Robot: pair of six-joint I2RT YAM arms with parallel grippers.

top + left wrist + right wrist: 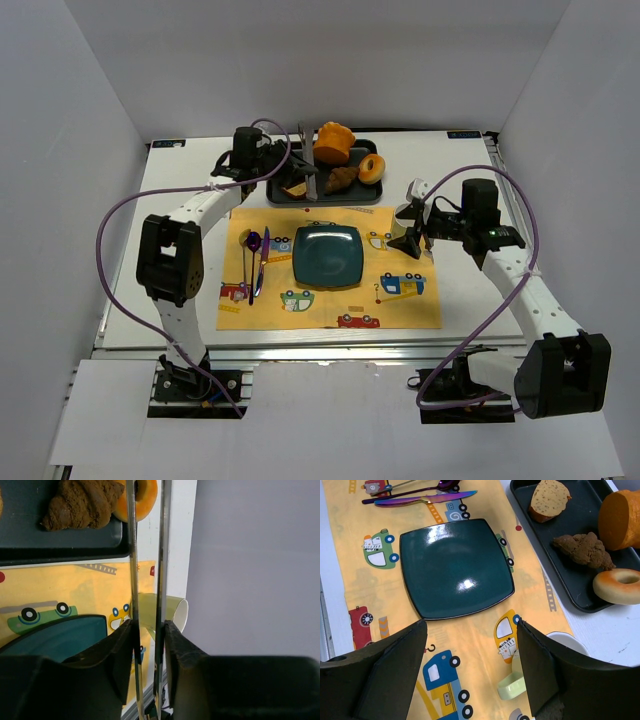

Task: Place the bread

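A white table inside pale walls carried a yellow vehicle-print placemat, a teal square plate and a dark tray. The left gripper clamped a pair of metal tongs, whose arms stood narrowly apart. The right gripper hung partly open and empty above the placemat. The bread, bright orange, ridged and domed, sat at the tray's far edge near the croissant.

In the right wrist view the bread runs off the right edge, and the cup sits partly behind a finger of the right claw. In the left wrist view the tongs cross the doughnut; the top edge cuts both.
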